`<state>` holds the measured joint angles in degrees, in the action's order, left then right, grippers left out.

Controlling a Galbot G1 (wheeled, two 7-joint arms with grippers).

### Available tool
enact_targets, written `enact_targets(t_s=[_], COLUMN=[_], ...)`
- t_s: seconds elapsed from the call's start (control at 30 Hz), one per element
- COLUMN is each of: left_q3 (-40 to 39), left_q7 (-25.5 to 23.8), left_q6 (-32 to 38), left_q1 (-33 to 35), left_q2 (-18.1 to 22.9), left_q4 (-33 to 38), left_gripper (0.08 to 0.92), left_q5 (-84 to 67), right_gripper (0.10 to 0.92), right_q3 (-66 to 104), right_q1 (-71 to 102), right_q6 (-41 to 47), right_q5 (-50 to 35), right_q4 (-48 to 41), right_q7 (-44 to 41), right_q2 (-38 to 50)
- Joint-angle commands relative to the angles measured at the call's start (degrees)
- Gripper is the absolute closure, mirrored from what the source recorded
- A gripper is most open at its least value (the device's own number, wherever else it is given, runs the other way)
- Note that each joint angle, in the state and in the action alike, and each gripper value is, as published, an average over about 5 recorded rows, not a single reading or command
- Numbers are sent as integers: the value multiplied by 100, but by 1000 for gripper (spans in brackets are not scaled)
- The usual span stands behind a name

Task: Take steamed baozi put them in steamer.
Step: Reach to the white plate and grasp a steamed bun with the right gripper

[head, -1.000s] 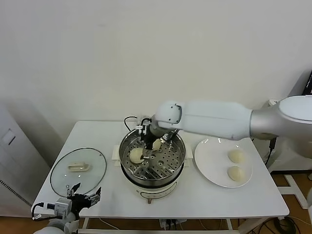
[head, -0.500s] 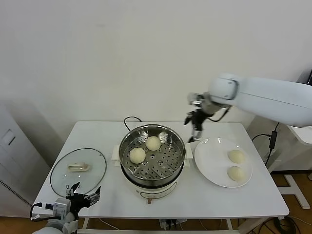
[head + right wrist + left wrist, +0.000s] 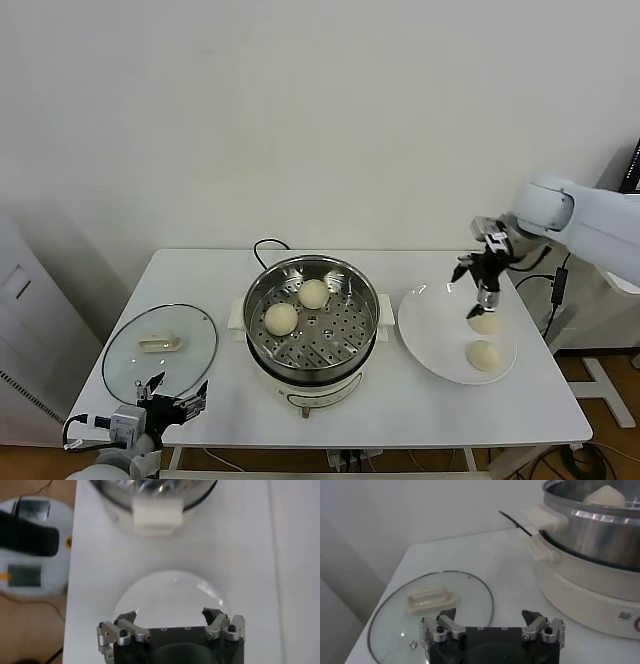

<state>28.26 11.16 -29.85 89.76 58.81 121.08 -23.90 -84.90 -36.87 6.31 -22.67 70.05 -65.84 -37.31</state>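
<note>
Table [image 3: 400, 410]; plate [image 3: 430, 335] partly behind right gripper [image 3: 478, 290].

Bright even light, soft shadows, glare on steamer [image 3: 312, 318] (wrist views softer)

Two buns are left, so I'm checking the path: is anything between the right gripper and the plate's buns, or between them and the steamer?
Nothing visible. The right gripper hangs open above the farther baozi on the plate; the steamer is uncovered, its lid lying aside.

White table [image 3: 220, 270], glass lid [image 3: 160, 350] with cream handle [image 3: 160, 344] flat at its 8 o'clock edge, white plate [image 3: 435, 335] at 3 o'clock, black cable [image 3: 262, 245] trailing toward 12 o'clock, pale wall [image 3: 300, 110] behind
</note>
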Motion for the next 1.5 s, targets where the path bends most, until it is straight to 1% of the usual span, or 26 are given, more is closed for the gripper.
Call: enact_targets(t_s=[0.03,0.13,0.6,1.13,1.23,1.33,1.5], left_q3=[5,12,-5,-6,-4,-2,0], left_q7=[0,0,-4,-10,-10,-9,-10], left_q6=[-1,1,-2,4,3,3,6], left_q1=[4,9,-1,1,-4,-2,9], left_q2=[3,10,19,-9,-14,-15,-17], left_q4=[1,2,-15,-68,-71,-73,-79], left_gripper=[177,177,177,177,177,177,177], left_q5=[2,2,16,17,17,17,17], right_gripper=[203,203,203,206,243,307,440], right_q3=[815,1088,2144,2575,2634,2700,2803], right_q1=[1149,1513,2690,3069,3115,3160,3223], right_q6=[-590,-693,-1063,-1223,-1214,-1202,-1168], right_q5=[1070,1318,1947,2392,2452,2527,2584], right_q4=[-520,-705,-1304,-1688,-1730,-1756,-1773], right_q7=[-229,-138,8,-63,-73,-109,-130], right_q2=[259,171,-83,-398,-431,-452,-467])
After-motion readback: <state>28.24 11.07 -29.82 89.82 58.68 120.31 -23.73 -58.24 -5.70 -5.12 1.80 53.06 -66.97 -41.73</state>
